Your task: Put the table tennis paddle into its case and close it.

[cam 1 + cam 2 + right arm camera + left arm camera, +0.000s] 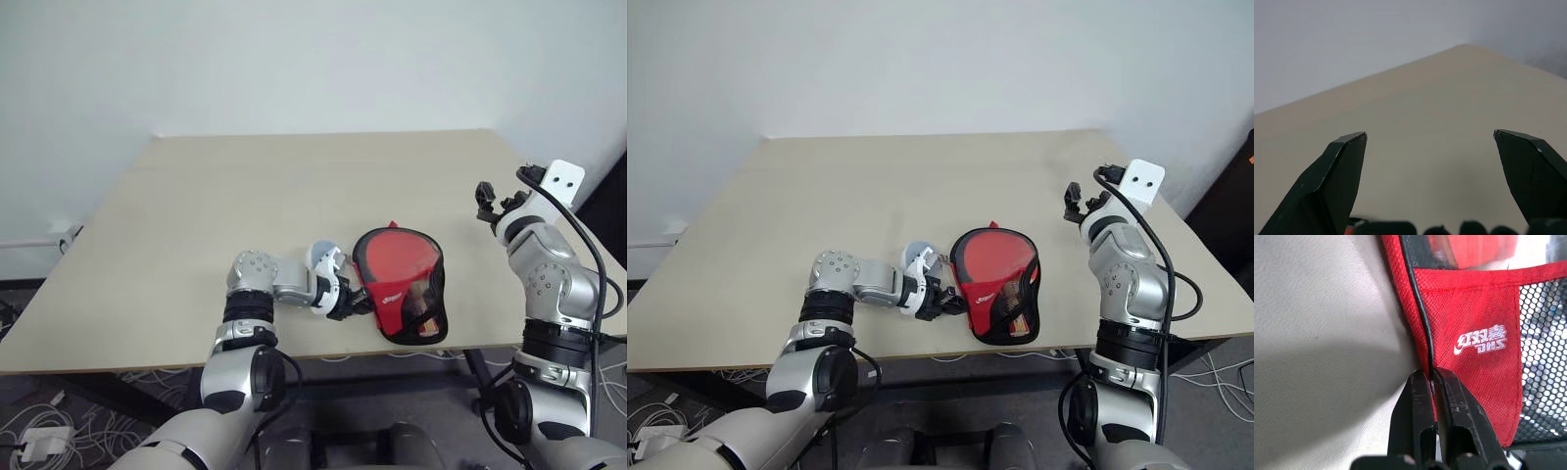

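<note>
The case lies flat near the table's front edge, its clear and mesh half facing up with black edging and a red logo patch. Through that half the table tennis paddle shows its red face, with the tan handle behind the mesh toward the front. My left gripper is at the case's left rim, shut on the black edging. The fingertips pinch it tightly. My right gripper hangs open above the table's right side, away from the case, with nothing between its fingers.
The beige table stretches wide and bare to the left and behind the case. Its front edge runs just below the case. A white wall stands behind, and cables lie on the floor at the left.
</note>
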